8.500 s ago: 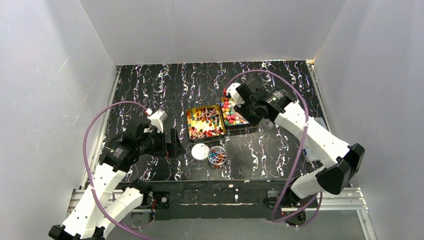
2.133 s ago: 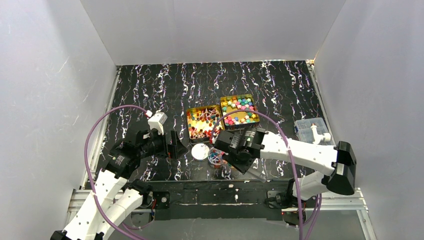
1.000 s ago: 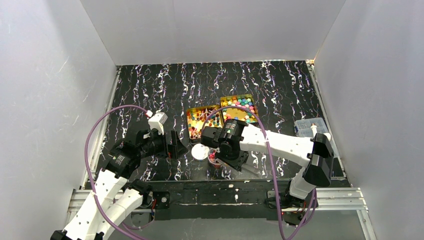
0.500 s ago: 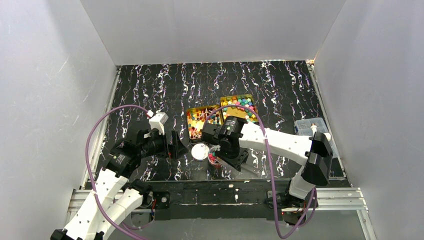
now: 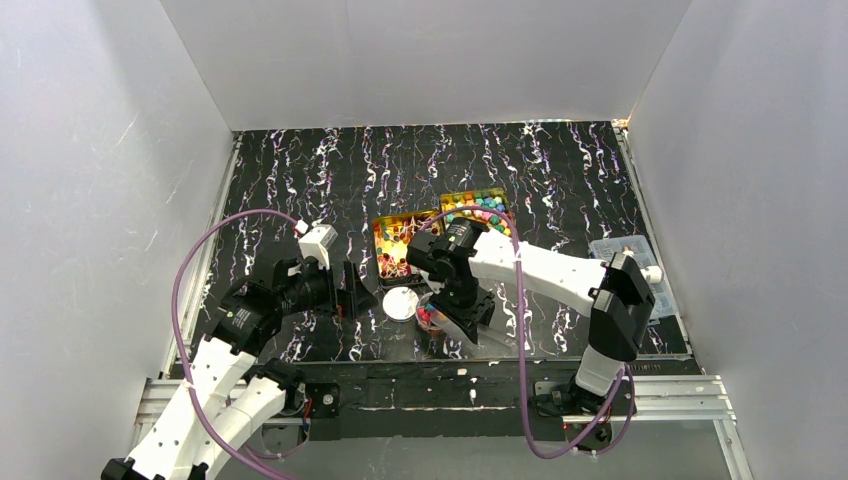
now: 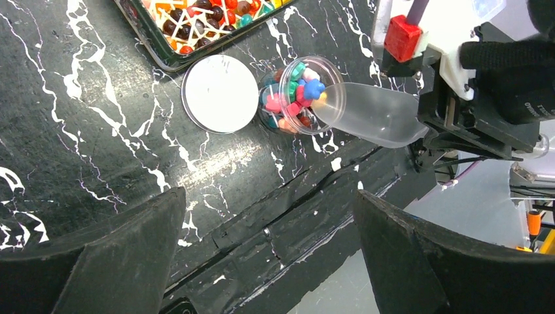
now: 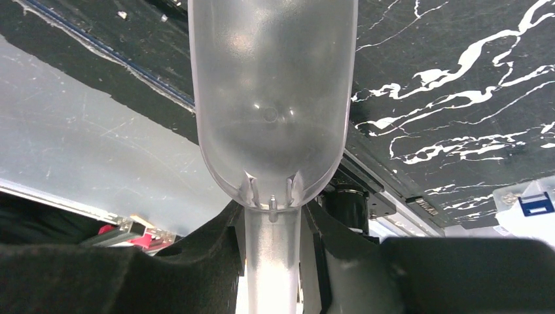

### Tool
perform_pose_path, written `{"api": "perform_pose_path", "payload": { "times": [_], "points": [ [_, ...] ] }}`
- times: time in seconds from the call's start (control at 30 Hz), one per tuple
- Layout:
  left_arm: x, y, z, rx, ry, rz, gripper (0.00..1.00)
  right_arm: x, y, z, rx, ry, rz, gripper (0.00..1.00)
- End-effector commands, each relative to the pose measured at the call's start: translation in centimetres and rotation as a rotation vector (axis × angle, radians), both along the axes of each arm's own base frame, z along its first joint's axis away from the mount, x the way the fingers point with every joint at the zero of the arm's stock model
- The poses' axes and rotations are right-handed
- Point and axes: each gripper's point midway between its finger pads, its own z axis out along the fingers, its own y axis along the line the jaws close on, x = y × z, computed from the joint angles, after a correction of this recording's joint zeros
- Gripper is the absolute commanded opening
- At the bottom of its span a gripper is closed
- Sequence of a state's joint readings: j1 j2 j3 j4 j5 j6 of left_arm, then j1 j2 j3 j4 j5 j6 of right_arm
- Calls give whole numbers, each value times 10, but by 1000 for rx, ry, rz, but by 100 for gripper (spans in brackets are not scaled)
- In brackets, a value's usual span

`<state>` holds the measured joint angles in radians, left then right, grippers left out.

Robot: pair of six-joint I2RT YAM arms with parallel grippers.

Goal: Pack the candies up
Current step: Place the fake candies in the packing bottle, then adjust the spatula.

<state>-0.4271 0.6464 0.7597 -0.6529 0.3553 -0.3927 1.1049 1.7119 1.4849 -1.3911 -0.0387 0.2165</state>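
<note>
The candies fill a small clear jar (image 6: 296,97) (image 5: 428,317) near the table's front edge, round pink, green and blue lumps piled to its rim. More candies lie in two gold tins (image 5: 397,243) (image 5: 480,207) behind it. My right gripper (image 7: 273,242) (image 5: 455,300) is shut on the handle of a clear plastic scoop (image 7: 271,85) (image 6: 373,118). The scoop is tipped with its mouth against the jar's rim, and a blue and a yellow candy sit at its lip. My left gripper (image 6: 268,193) (image 5: 352,290) hangs open and empty, left of the jar.
The jar's white round lid (image 6: 220,93) (image 5: 400,302) lies flat on the table just left of the jar. A clear plastic box (image 5: 625,255) stands at the right edge. The table's front edge and rail run close below the jar.
The right arm came from the far right tin to the jar with the scoop. Over the last second its wrist rolled further, tipping the scoop onto the jar. The left arm stayed put.
</note>
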Motion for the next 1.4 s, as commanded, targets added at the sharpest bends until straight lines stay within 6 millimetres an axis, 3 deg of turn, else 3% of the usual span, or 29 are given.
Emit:
{"api": "perform_pose_path", "payload": {
  "times": [0.0, 0.3, 0.63, 1.0, 1.37],
  "points": [
    [-3, -3, -4, -5, 13, -33, 98, -7, 4, 6, 43, 89, -4, 1],
    [-5, -8, -6, -17, 35, -62, 98, -1, 3, 11, 117, 29, -11, 1],
    [-8, -20, 0, -57, 105, -113, 98, 6, 1, 34, 284, -113, 12, 1],
    [-17, -44, 31, -201, 249, -142, 98, 0, 21, 52, 507, -294, 226, 1],
    [-22, -50, 43, -274, 346, -98, 98, 2, 39, 65, 609, -464, 430, 1]
  ]
}}
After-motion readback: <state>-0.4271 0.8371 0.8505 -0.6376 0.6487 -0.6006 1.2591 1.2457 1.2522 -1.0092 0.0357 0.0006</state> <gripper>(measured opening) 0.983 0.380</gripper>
